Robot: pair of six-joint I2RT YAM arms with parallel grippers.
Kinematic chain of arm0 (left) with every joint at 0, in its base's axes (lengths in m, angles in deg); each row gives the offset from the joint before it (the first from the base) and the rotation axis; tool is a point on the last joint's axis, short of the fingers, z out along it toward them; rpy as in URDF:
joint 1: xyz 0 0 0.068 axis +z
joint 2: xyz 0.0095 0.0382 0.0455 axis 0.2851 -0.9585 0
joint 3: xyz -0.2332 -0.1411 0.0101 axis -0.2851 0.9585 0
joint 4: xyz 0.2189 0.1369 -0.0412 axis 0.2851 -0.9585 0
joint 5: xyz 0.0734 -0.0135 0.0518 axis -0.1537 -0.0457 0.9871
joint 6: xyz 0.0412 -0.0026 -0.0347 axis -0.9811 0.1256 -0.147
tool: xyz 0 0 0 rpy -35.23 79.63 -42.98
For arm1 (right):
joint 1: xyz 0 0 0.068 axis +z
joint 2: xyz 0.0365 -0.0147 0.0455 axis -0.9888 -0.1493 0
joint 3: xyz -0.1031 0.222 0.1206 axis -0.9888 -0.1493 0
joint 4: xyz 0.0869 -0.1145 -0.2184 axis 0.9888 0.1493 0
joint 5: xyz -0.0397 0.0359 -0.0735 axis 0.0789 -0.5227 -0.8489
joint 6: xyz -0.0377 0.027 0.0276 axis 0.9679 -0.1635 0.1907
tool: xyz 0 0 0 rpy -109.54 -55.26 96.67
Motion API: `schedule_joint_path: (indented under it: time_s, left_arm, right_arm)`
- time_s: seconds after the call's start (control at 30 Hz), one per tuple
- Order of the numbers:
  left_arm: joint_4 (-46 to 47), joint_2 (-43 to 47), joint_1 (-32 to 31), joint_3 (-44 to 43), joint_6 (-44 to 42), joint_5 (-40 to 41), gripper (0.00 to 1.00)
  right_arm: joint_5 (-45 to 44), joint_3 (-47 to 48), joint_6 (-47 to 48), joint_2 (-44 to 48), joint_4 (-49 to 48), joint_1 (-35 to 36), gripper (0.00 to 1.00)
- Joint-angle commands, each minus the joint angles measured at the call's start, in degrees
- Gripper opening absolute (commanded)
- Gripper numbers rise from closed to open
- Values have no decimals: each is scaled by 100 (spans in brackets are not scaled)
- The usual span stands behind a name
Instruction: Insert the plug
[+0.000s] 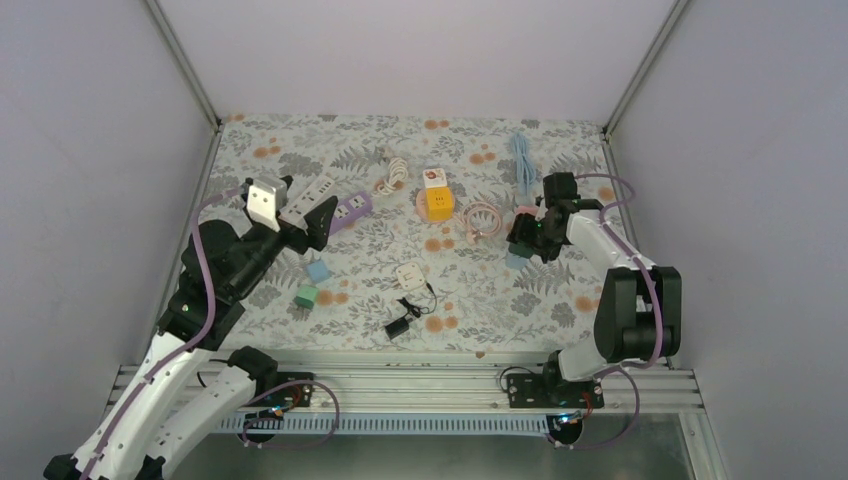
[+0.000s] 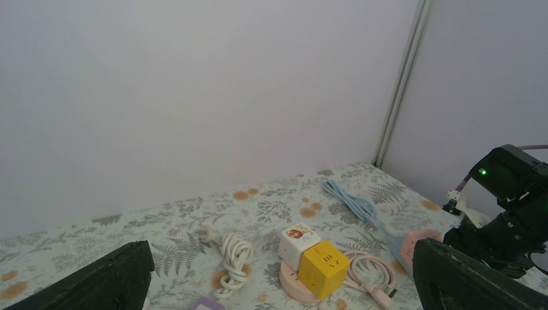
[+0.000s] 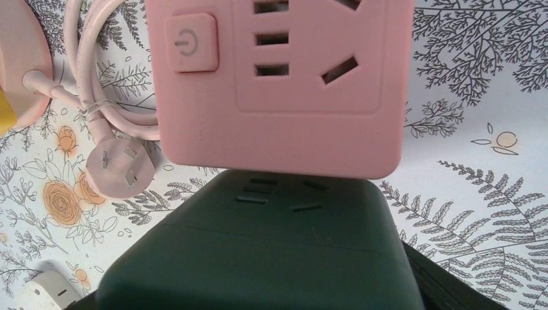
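Clamping the dark green plastic adapter block (image 3: 258,258) by its smooth sides, the right tool (image 1: 527,240) holds something likely light, rigid and slippery. The left tool (image 1: 296,214) gapes open.

Pink three-pin plug (image 3: 123,170), pins up, flat beside pink power strip (image 3: 284,97), dark green socket cube (image 3: 265,258) just beside it

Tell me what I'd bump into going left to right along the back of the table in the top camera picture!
First the white power strip → purple-edged power strip → white coiled cord → yellow cube socket → pink coiled cord → blue cable.
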Motion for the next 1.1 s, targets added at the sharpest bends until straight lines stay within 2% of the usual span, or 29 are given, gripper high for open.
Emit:
schedule_joint_path:
  time_s: [0.0, 0.13, 1.07]
  left_arm:
    - [23, -7, 5, -37, -32, -77, 100]
    - [19, -39, 1, -45, -24, -78, 100]
    - [28, -90, 4, -43, -21, -95, 100]
  right_arm:
    - [97, -68, 91, -64, -128, -60, 41]
    - [51, -109, 123, -71, -111, -53, 38]
    - [-144, -166, 139, -320, -146, -57, 40]
